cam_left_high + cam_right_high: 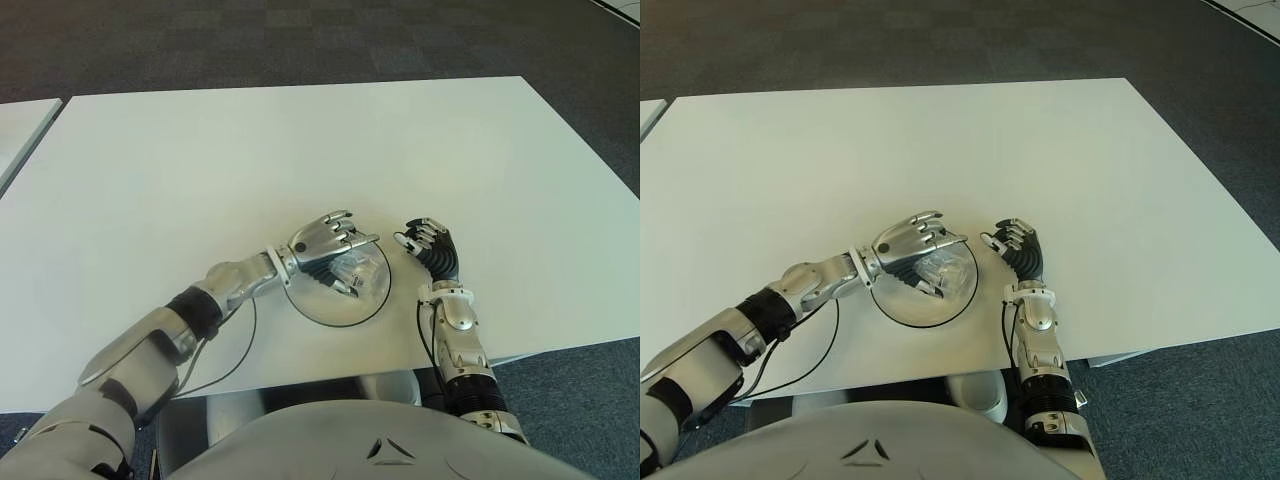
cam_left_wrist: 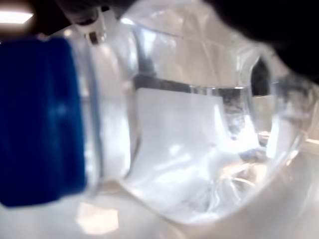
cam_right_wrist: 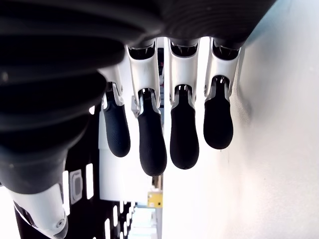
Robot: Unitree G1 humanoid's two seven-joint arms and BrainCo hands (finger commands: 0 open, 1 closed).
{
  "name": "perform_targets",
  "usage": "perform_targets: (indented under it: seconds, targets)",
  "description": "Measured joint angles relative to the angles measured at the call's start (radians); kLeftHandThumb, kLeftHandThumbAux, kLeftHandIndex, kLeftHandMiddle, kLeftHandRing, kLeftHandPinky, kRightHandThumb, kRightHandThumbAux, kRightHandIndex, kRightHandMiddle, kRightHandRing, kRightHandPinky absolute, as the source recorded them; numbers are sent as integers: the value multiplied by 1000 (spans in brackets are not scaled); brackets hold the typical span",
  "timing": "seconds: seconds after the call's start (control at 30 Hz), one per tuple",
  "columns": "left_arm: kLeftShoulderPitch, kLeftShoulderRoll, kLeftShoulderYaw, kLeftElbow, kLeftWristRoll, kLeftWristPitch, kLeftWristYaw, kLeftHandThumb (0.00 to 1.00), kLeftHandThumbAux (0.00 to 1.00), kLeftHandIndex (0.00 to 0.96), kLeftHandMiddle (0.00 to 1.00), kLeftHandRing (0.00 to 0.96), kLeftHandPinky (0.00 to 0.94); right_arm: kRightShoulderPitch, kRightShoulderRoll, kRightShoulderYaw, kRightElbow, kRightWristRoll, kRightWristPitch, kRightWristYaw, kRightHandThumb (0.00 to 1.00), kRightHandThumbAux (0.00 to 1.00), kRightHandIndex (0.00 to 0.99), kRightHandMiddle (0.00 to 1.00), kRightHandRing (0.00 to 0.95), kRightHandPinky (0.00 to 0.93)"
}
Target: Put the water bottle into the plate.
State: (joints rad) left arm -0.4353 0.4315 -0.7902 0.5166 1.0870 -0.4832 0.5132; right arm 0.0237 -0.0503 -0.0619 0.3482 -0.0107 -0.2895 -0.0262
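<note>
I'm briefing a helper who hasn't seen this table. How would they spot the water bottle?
On the white table, look near the front edge for the round plate. Over it, the left hand grips the bottle, clear plastic with a blue cap. The right hand, beside the plate, is empty.

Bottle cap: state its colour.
Blue. The water bottle's cap shows best in the left wrist view, held by the left hand over the plate.

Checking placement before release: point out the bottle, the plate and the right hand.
bottle [image 1: 352,271], left eye view, clear body below the fingers.
plate [image 1: 335,318], left eye view, near rim.
right hand [image 1: 435,250], left eye view, back of the hand.
</note>
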Motion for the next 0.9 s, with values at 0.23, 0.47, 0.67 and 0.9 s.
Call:
perform_targets:
  seconds: [0.23, 0.47, 0.67, 0.9]
  targets:
    - [16, 0, 21, -1, -8, -7, 42, 286, 177, 0, 0, 0, 0, 0, 0, 0, -3, -1, 5, -2, 706, 729, 432, 611, 630, 649]
    - [34, 7, 48, -32, -23, -14, 56, 311, 156, 0, 0, 0, 0, 0, -1, 0, -5, -2, 8, -2, 706, 729, 432, 608, 626, 646]
    - [53, 7, 80, -66, -28, -13, 93, 318, 137, 0, 0, 0, 0, 1, -2, 1, -5, -4, 8, -4, 706, 729, 432, 611, 630, 651]
    - [75, 7, 108, -92, -25, 6, 152, 325, 126, 0, 0, 0, 0, 1, -2, 1, -6, -8, 8, -8, 707, 729, 432, 616, 634, 651]
